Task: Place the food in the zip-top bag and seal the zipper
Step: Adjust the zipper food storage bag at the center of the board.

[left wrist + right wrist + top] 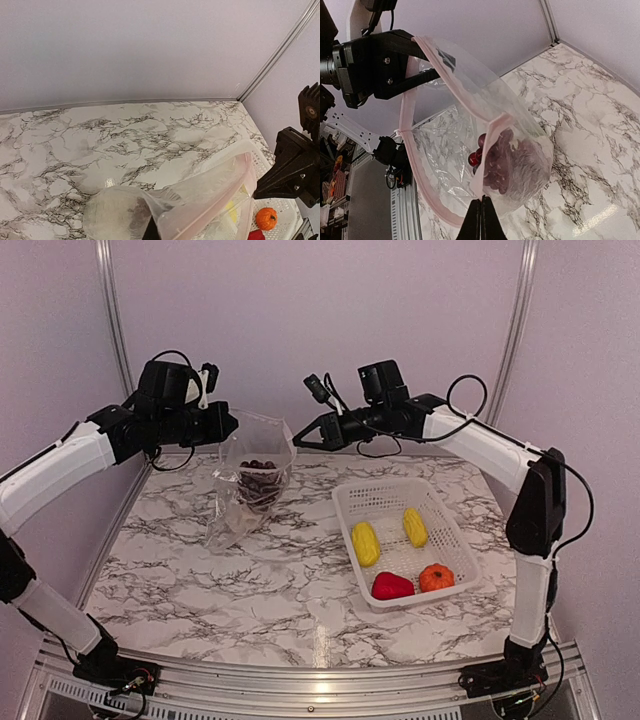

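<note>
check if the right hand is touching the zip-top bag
Touching. The right wrist view shows the right hand shut on the pink rim of the zip-top bag, with no gap between them.

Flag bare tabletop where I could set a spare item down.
Free: the near half of the table, bordered by its near edge, the zip-top bag and the basket. Crowded: back centre, where the left gripper and right gripper hold the bag's mouth, and inside the basket.
</note>
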`<state>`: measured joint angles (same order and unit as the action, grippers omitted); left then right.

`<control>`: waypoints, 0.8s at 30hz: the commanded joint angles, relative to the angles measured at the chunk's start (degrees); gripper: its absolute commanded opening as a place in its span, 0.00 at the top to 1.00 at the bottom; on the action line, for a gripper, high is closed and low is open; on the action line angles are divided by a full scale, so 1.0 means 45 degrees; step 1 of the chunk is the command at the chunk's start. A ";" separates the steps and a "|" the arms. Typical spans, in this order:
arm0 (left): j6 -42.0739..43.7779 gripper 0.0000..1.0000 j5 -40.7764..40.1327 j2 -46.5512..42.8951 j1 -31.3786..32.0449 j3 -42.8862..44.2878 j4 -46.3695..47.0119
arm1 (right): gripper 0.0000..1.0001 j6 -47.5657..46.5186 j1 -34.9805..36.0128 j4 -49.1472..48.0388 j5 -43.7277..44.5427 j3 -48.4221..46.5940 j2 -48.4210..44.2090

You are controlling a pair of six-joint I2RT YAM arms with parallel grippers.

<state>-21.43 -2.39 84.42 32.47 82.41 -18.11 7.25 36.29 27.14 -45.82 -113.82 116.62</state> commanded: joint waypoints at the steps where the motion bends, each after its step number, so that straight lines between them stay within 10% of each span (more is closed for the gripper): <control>1: 0.0110 1.00 0.0413 0.0331 0.0041 0.0756 -0.1231 | 1.00 0.0091 -0.0051 -0.0377 -0.0990 -0.0467 -0.0486; 14: 0.0116 1.00 0.0963 0.1646 0.0187 0.2482 -0.4051 | 0.98 0.0147 -0.0047 -0.0572 -0.1402 0.0519 -0.0844; 18: 0.0384 1.00 0.1121 0.1572 0.0187 0.2780 -0.4115 | 0.66 -0.1304 -0.0015 0.0312 -0.0458 0.0087 -0.1205; 24: 0.0481 1.00 0.1543 0.1795 0.0187 0.2880 -0.4296 | 0.58 -0.6821 0.0891 0.2909 0.2188 -0.1156 -0.1686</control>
<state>-20.25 2.24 91.70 33.17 94.02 -35.14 -4.93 36.99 31.68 -45.28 -113.65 112.97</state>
